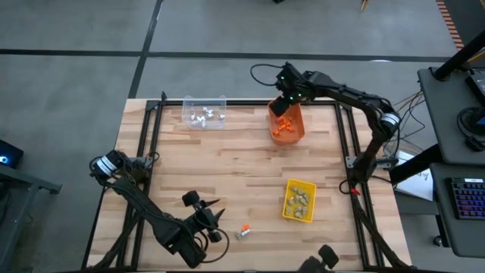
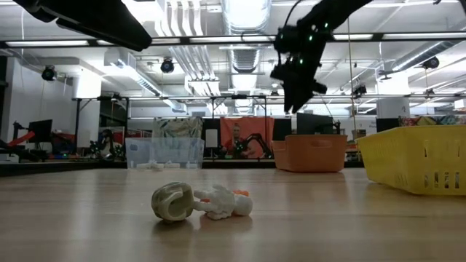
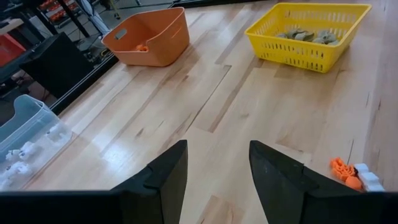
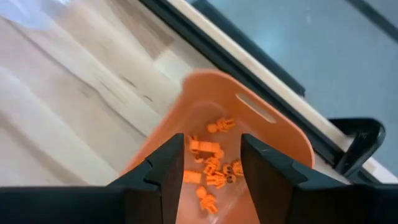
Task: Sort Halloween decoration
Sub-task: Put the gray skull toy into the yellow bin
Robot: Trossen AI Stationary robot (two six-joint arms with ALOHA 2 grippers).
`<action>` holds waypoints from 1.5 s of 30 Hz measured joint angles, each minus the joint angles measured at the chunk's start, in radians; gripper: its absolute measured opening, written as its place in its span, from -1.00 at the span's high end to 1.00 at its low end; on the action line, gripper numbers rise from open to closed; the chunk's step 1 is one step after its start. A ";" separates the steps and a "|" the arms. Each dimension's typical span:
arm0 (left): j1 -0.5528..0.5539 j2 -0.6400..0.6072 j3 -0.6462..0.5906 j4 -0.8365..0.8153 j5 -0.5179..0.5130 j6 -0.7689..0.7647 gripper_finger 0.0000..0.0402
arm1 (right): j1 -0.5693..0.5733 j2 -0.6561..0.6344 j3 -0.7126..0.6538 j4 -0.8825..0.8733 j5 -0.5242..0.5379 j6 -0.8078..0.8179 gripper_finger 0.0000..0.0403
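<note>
Over orange plastic bin point(image 1: 287, 124) w/ small orange trinkets point(image 4: 210, 163): right tool point(image 1: 286, 97), fingers apart, empty. Left tool point(image 1: 211, 213) well away from bin, open, empty.

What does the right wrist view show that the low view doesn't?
Only the right wrist view: the small orange trinkets lying inside the orange bin, seen between the right end effector's open fingers.

Only the low view: the yellow basket, the clear bin, and three loose trinkets on the table: a tan-grey one, a white one and an orange one.

Both: the orange bin and the right end effector above it.
</note>
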 joint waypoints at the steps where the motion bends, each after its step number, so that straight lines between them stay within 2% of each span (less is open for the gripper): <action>1: 0.001 0.000 0.000 0.000 0.000 0.000 0.23 | 0.007 -0.018 0.002 0.002 0.000 0.004 0.27; 10: 0.017 0.000 0.000 0.001 -0.001 0.000 0.23 | 0.153 -0.196 -0.013 -0.006 0.002 0.015 0.38; 13: 0.024 0.000 0.000 0.003 -0.001 0.000 0.23 | 0.236 -0.245 -0.027 -0.004 0.025 0.029 0.38; 20: 0.032 0.000 0.000 0.022 -0.001 0.001 0.23 | 0.464 -0.300 -0.039 -0.003 0.165 0.048 0.37; 26: 0.032 0.000 0.000 0.035 0.001 0.001 0.23 | 0.643 -0.301 -0.040 0.030 0.193 0.048 0.39; 30: 0.032 0.000 0.000 0.036 0.002 0.001 0.23 | 0.746 -0.296 -0.057 0.102 0.193 0.032 0.38; 36: 0.032 0.000 0.000 0.046 0.002 0.016 0.23 | 0.874 -0.302 -0.147 0.308 0.193 0.003 0.40; 45: 0.034 0.000 0.000 0.153 0.024 0.139 0.23 | 0.950 -0.302 -0.298 0.498 0.194 0.003 0.39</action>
